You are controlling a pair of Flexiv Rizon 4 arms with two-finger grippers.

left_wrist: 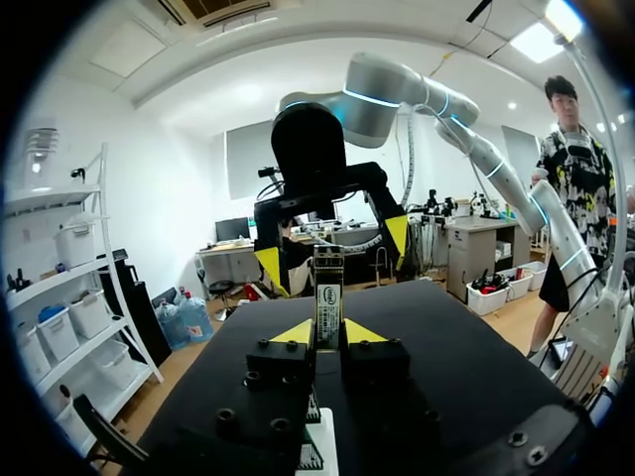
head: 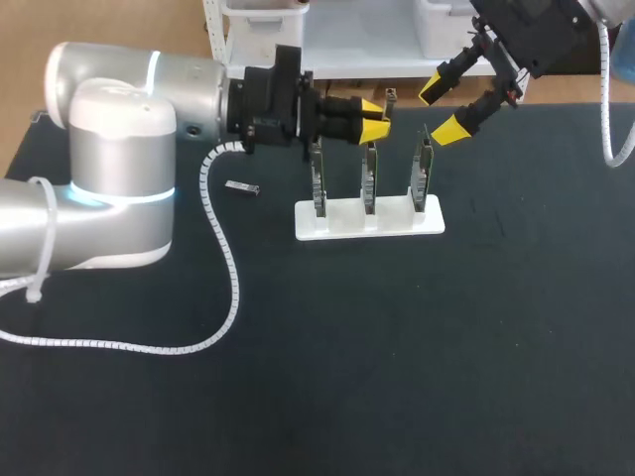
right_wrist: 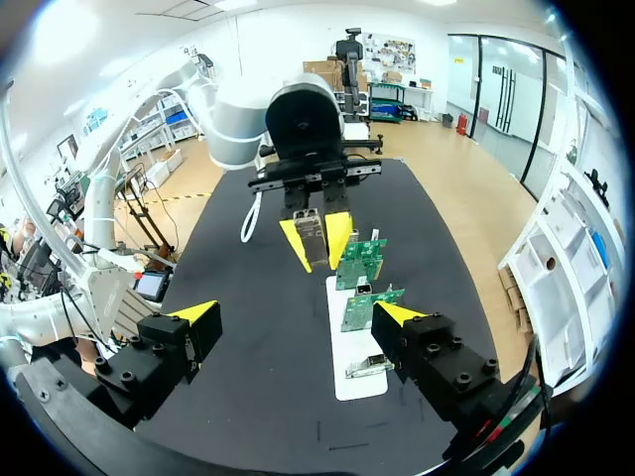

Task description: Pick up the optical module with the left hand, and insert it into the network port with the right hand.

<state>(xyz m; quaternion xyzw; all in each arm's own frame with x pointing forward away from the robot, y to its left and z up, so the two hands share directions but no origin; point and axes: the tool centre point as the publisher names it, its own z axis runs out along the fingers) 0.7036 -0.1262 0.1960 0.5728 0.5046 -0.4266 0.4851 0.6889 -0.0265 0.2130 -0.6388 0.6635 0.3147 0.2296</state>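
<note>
Looks like the handover step. The optical module (left_wrist: 327, 297) is clamped between the fingers of the left gripper (head: 375, 117) and held in the air over the far half of the table (head: 397, 377), just above the white stand (head: 367, 221) with its 3 green boards. The right gripper (head: 444, 107) is spread wide with nothing in it, hanging near the far edge and facing the module's free end. To do this well, the free end should probably be centred between the right fingers before anything is closed, and gripped across 2 flat sides so it can't twist. The left grip shouldn't be released until the right one is firm. Enough of the body should be left sticking out for the port, which can be made out on the boards. The module's long axis is across the left fingers, roughly upright, with the tip pointed up.
</note>
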